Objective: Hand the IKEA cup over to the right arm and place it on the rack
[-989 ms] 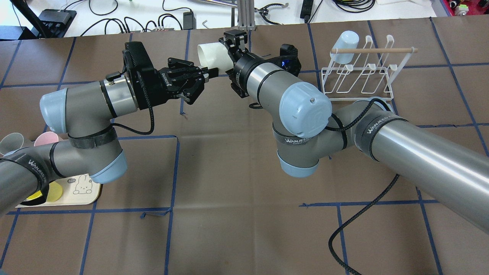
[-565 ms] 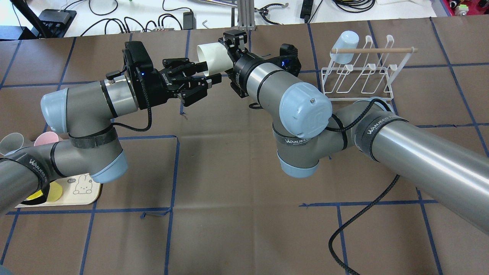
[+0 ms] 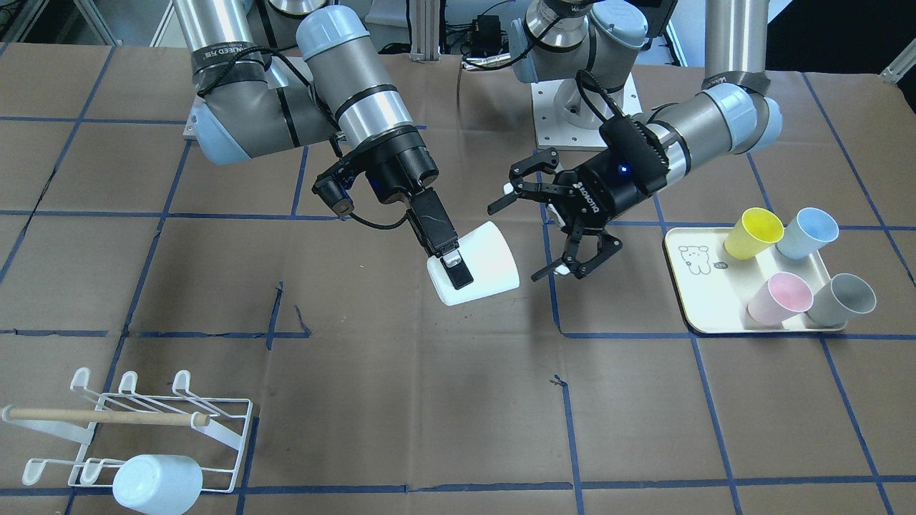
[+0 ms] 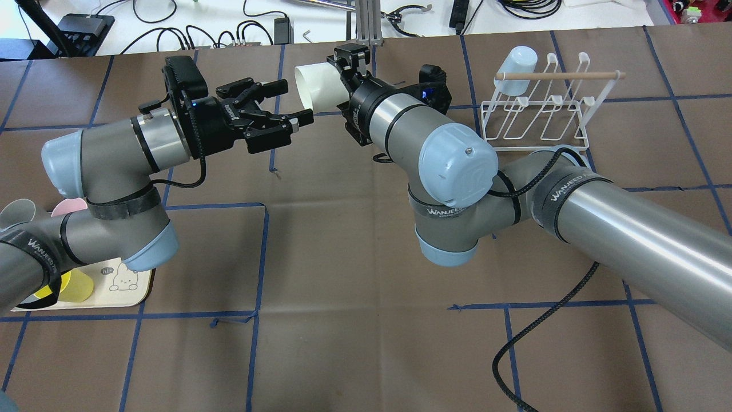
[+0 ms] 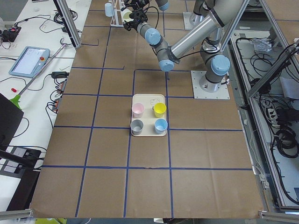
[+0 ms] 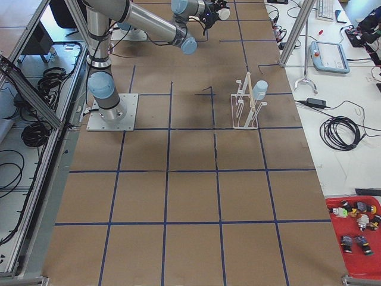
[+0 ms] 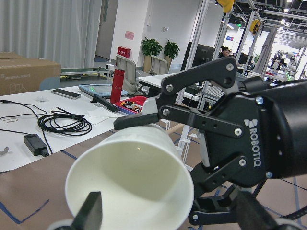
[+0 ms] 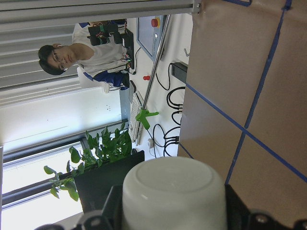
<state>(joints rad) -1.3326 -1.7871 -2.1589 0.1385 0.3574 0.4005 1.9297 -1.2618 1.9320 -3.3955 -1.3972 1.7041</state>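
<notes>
Item: IKEA cup (image 3: 486, 261), white, judged light, rigid, slick-walled and best pinched across the wall near the base, held on its side above the blue-taped, brown-papered desk (image 3: 429, 400) by the clamped right pincer (image 3: 458, 275), left pincer (image 3: 526, 232) spread wide beside its mouth, rack (image 4: 537, 123) well apart, open lab.

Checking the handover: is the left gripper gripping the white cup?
No, the left gripper stands open, apart from the cup held by the right gripper.
</notes>
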